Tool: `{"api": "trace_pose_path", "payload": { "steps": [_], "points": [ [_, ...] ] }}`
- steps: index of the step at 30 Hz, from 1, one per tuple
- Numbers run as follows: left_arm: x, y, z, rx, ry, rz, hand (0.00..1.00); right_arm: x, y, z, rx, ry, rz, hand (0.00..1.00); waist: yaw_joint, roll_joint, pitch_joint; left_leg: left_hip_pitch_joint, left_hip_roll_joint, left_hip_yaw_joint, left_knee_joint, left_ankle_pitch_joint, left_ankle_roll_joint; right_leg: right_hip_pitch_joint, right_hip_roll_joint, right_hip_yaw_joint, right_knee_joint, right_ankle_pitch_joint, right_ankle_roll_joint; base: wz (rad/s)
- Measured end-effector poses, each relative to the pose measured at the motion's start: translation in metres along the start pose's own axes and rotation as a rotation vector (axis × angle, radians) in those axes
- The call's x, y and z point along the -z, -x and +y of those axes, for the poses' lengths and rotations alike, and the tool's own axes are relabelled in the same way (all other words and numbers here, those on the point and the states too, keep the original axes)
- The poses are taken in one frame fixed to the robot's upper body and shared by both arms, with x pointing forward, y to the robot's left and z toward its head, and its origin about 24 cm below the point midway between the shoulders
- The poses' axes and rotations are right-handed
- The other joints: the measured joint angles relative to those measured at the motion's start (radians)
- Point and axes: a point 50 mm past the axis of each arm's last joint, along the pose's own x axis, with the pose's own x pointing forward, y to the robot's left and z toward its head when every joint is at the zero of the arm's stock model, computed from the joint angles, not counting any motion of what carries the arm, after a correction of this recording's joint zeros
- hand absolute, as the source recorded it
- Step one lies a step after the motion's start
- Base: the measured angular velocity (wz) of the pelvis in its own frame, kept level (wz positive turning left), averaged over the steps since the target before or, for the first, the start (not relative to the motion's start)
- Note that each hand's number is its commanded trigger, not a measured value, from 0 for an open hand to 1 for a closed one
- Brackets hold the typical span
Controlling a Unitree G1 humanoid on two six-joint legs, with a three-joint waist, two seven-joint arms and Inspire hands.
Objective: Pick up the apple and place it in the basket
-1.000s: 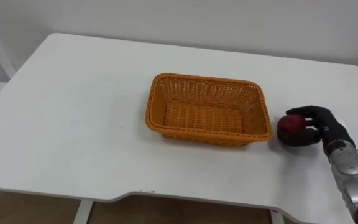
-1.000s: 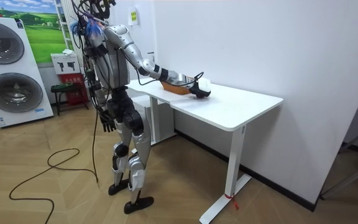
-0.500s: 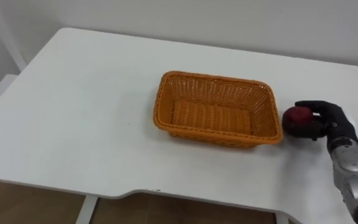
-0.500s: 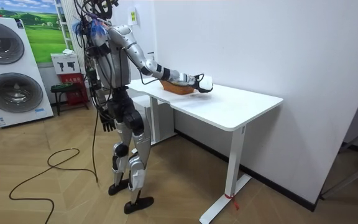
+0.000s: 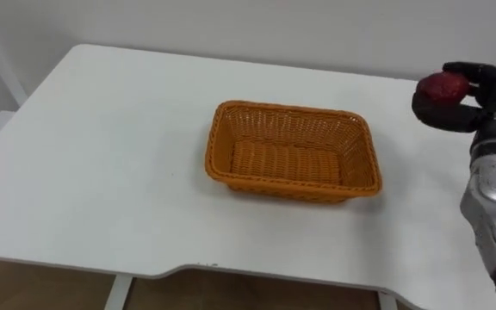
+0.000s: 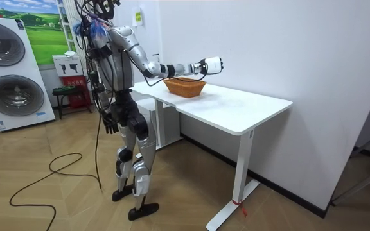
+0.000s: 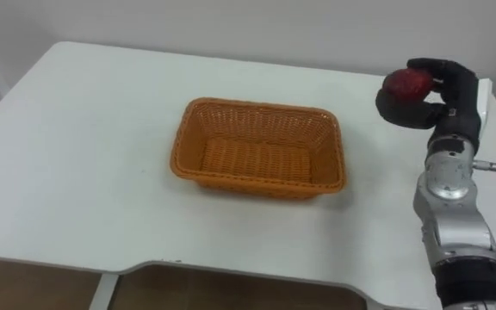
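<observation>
Apple [image 5: 442,86] held clear of the desk [image 5: 102,155] in the right hand [image 5: 482,108].
Fingers curl round the red fruit, which hangs over the desk's right part, in view against the far edge, probably high enough to pass over the wicker basket's [image 5: 282,108] rim. The basket sits empty at mid-desk, to the hand's left, with nothing lying between them. The left hand [image 6: 111,124] hangs by the robot's thigh.
</observation>
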Motion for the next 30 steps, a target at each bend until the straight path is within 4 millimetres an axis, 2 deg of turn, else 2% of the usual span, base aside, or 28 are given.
{"api": "trace_pose_path", "payload": {
  "steps": [2, 5, 8, 10, 16, 22, 24, 25, 26, 27, 29, 30],
  "points": [
    [0.000, 0.000, -0.002, 0.004, -0.013, 0.000, 0.00, -0.005, 0.000, 0.001, 0.001, 0.017, -0.028, 1.00, 0.001, 0.007, -0.0023, 0.000, 0.000, 0.004, -0.007, 0.000, 0.000, -0.007, 0.000, 0.000, 0.002, 0.000, 0.000, -0.06],
    [0.003, 0.000, -0.005, 0.012, -0.011, 0.011, 0.00, -0.025, 0.003, 0.005, -0.005, 0.048, -0.130, 1.00, 0.002, 0.022, -0.0075, -0.002, 0.001, 0.009, -0.009, 0.003, 0.000, -0.023, 0.000, 0.010, 0.014, 0.000, 0.000, -0.09],
    [0.002, 0.000, -0.005, 0.013, -0.014, 0.007, 0.00, -0.039, 0.007, 0.013, -0.032, 0.067, -0.203, 1.00, 0.004, 0.016, -0.0082, -0.004, 0.000, 0.010, -0.011, 0.006, 0.000, -0.028, 0.000, 0.016, 0.014, 0.000, 0.000, -0.01],
    [-0.004, 0.000, -0.006, 0.016, -0.023, -0.011, 0.00, -0.044, 0.011, 0.022, -0.081, 0.068, -0.229, 1.00, 0.004, 0.004, -0.0092, -0.009, 0.000, 0.011, -0.011, 0.006, 0.000, -0.034, 0.000, 0.020, 0.014, 0.000, 0.000, 0.00],
    [-0.009, -0.001, -0.006, 0.018, -0.029, -0.037, 0.00, -0.051, 0.017, 0.035, -0.159, 0.091, -0.272, 1.00, 0.016, -0.015, -0.0099, -0.013, 0.000, 0.012, -0.010, 0.006, 0.000, -0.037, -0.001, 0.022, 0.014, 0.000, 0.000, 0.00],
    [-0.013, -0.001, -0.006, 0.025, -0.029, -0.048, 0.00, -0.050, 0.020, 0.045, -0.261, 0.150, -0.287, 1.00, 0.029, -0.003, -0.0028, -0.016, 0.000, 0.012, -0.008, 0.006, 0.000, -0.038, -0.001, 0.022, 0.014, 0.000, 0.000, 0.00],
    [-0.014, -0.001, -0.006, 0.027, -0.030, -0.049, 0.00, -0.051, 0.021, 0.046, -0.285, 0.153, -0.289, 0.98, 0.030, 0.000, -0.0030, -0.018, 0.000, 0.012, -0.009, 0.006, 0.000, -0.040, -0.001, 0.022, 0.014, 0.000, 0.000, 0.00],
    [-0.014, -0.001, -0.006, 0.027, -0.030, -0.048, 0.00, -0.051, 0.021, 0.047, -0.292, 0.153, -0.291, 0.82, 0.030, 0.000, -0.0031, -0.018, 0.000, 0.012, -0.010, 0.006, 0.000, -0.040, 0.000, 0.022, 0.014, 0.000, 0.000, 0.00],
    [-0.013, -0.001, -0.006, 0.029, -0.030, -0.046, 0.00, -0.052, 0.022, 0.048, -0.302, 0.162, -0.297, 0.72, 0.031, 0.000, -0.0034, -0.019, 0.000, 0.012, -0.011, 0.006, 0.000, -0.042, 0.000, 0.022, 0.014, 0.000, 0.000, 0.00],
    [-0.013, -0.001, -0.006, 0.030, -0.030, -0.047, 0.00, -0.053, 0.022, 0.049, -0.310, 0.182, -0.310, 0.70, 0.031, 0.000, -0.0040, -0.020, 0.000, 0.013, -0.012, 0.006, 0.000, -0.044, 0.000, 0.022, 0.014, 0.000, 0.000, 0.00],
    [-0.014, -0.001, -0.006, 0.032, -0.030, -0.048, 0.00, -0.054, 0.024, 0.051, -0.322, 0.201, -0.323, 0.49, 0.033, 0.001, -0.0048, -0.021, 0.000, 0.014, -0.013, 0.006, 0.000, -0.045, 0.000, 0.023, 0.014, 0.000, 0.000, 0.00],
    [-0.014, -0.001, -0.006, 0.031, -0.030, -0.049, 0.00, -0.055, 0.025, 0.053, -0.333, 0.214, -0.331, 0.25, 0.032, 0.001, -0.0055, -0.021, 0.000, 0.014, -0.012, 0.006, 0.000, -0.045, 0.000, 0.023, 0.014, 0.000, 0.000, 0.00]
  ]
}}
